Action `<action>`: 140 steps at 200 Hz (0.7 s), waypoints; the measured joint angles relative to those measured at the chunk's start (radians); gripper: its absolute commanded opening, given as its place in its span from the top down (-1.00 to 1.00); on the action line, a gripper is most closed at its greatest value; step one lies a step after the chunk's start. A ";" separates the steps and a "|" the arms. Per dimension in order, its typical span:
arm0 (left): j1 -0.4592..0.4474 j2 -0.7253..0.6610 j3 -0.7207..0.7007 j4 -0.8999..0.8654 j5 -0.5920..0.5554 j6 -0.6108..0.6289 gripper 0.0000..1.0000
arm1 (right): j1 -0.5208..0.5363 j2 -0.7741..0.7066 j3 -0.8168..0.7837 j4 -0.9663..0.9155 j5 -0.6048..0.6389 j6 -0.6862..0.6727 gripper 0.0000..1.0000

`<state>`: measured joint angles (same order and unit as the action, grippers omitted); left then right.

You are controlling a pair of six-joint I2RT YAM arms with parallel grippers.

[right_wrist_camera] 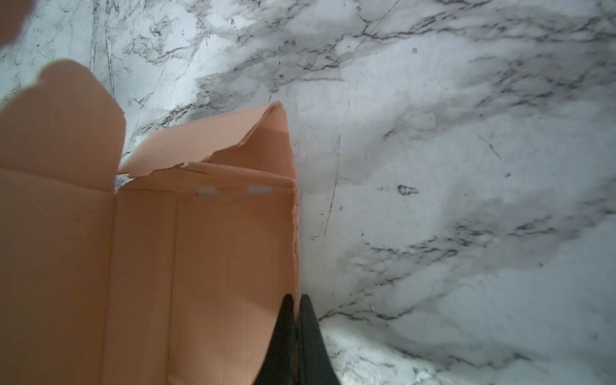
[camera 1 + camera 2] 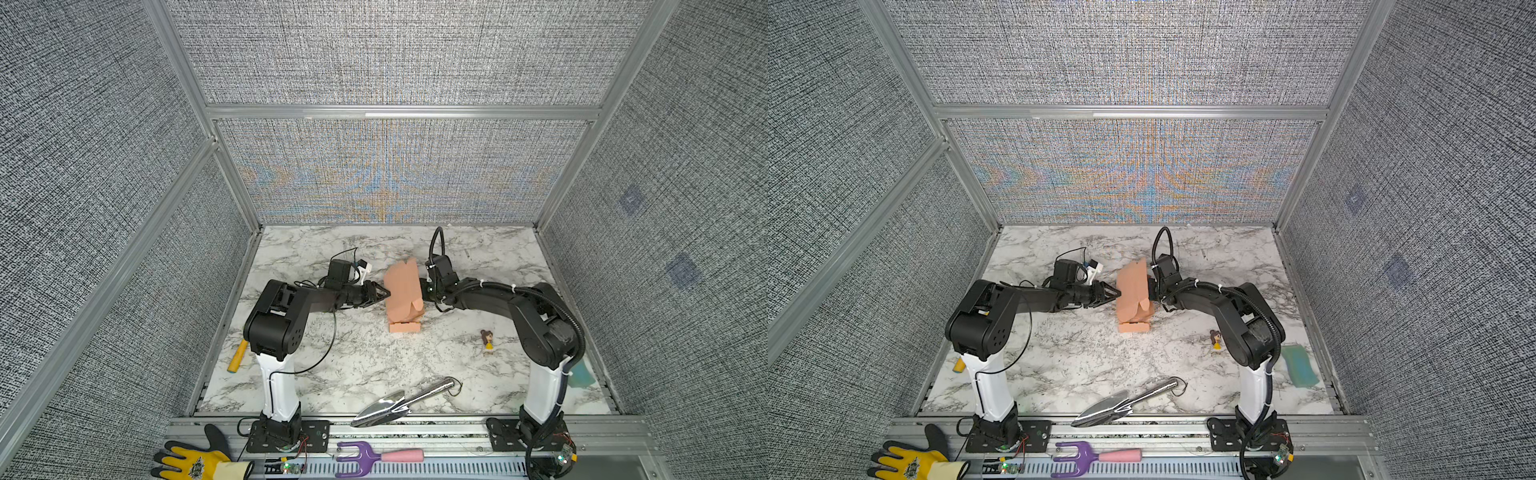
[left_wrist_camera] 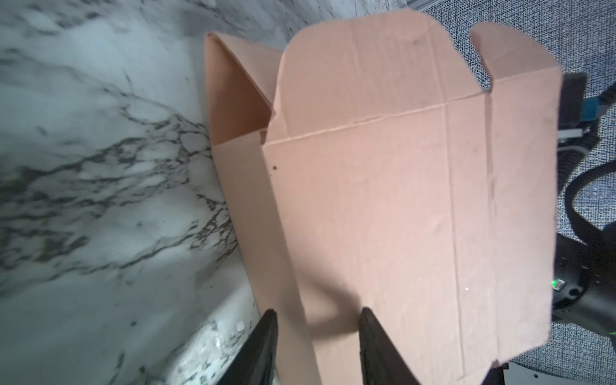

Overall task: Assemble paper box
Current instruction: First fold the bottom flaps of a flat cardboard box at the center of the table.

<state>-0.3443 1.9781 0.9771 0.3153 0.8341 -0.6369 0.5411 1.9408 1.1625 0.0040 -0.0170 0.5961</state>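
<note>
Right gripper (image 1: 296, 298) is pinched shut on a side edge of the paper box (image 2: 402, 291). Left gripper (image 3: 317, 310) is partway open, tips at the opposite panel, no clear grip. Box stands mid-frame in both top views on the table (image 2: 353, 365), only partly folded: walls raised, scalloped flaps loose, closing still to do.

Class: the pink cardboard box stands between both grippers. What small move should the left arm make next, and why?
Probably ease the left gripper forward and close it on the salmon-pink creased cardboard box: its jaws stand apart before the near panel, while the right gripper is shut on the opposite edge, holding it from one side only.
</note>
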 measured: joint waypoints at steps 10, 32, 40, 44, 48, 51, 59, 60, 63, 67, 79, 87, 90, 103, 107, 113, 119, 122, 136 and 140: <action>-0.001 0.002 -0.002 0.005 0.002 -0.001 0.23 | 0.000 0.000 -0.004 0.001 0.000 0.000 0.96; -0.002 0.002 -0.005 0.008 0.005 -0.003 0.25 | 0.000 -0.002 -0.015 0.006 -0.001 0.000 0.90; -0.002 0.002 -0.005 0.010 0.005 -0.003 0.25 | 0.000 -0.007 -0.018 0.006 -0.003 0.000 0.87; -0.002 0.002 -0.005 0.010 0.005 -0.003 0.25 | 0.000 -0.009 -0.019 0.006 -0.003 0.000 0.85; -0.002 0.002 -0.006 0.011 0.005 -0.003 0.25 | 0.000 -0.011 -0.020 0.005 -0.003 0.000 0.84; -0.002 0.002 -0.007 0.011 0.005 -0.003 0.25 | 0.000 -0.013 -0.020 0.004 -0.003 -0.001 0.83; -0.002 0.002 -0.008 0.010 0.005 -0.003 0.24 | 0.000 -0.018 -0.021 0.005 -0.004 -0.002 0.81; -0.002 0.002 -0.008 0.010 0.005 -0.003 0.24 | 0.000 -0.018 -0.022 0.005 -0.004 -0.002 0.80; -0.002 0.002 -0.008 0.010 0.004 -0.003 0.24 | 0.000 -0.020 -0.022 0.004 -0.004 -0.002 0.79; -0.002 0.002 -0.008 0.009 0.004 -0.003 0.24 | 0.000 -0.023 -0.022 0.003 -0.004 -0.002 0.77; -0.002 0.002 -0.008 0.006 0.003 0.001 0.23 | -0.002 -0.031 -0.023 0.003 -0.008 -0.004 0.70; -0.002 0.002 -0.008 0.004 0.003 0.001 0.23 | -0.003 -0.036 -0.024 0.004 -0.008 -0.005 0.64; -0.002 0.002 -0.008 0.004 0.003 0.002 0.23 | -0.003 -0.039 -0.024 0.005 -0.008 -0.005 0.62; -0.002 0.002 -0.008 0.004 0.003 0.005 0.23 | -0.005 -0.052 -0.032 0.010 -0.008 -0.008 0.57; -0.002 0.002 -0.008 0.004 0.003 0.005 0.23 | -0.005 -0.056 -0.036 0.011 -0.010 -0.008 0.56; -0.002 0.002 -0.008 0.004 0.003 0.005 0.23 | -0.006 -0.063 -0.041 0.012 -0.011 -0.008 0.55; -0.002 0.002 -0.008 0.003 0.003 0.006 0.23 | -0.007 -0.069 -0.045 0.014 -0.011 -0.008 0.55; -0.002 0.002 -0.007 0.003 0.003 0.007 0.23 | -0.008 -0.072 -0.046 0.014 -0.011 -0.008 0.55; -0.002 0.002 -0.004 0.001 0.003 0.009 0.24 | -0.010 -0.079 -0.046 0.019 -0.015 -0.008 0.55; -0.002 0.002 -0.003 0.001 0.003 0.010 0.24 | -0.010 -0.080 -0.046 0.022 -0.015 -0.008 0.54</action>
<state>-0.3466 1.9800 0.9741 0.3161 0.8368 -0.6273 0.5308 1.8603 1.1164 0.0257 -0.0319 0.5880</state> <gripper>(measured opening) 0.384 0.228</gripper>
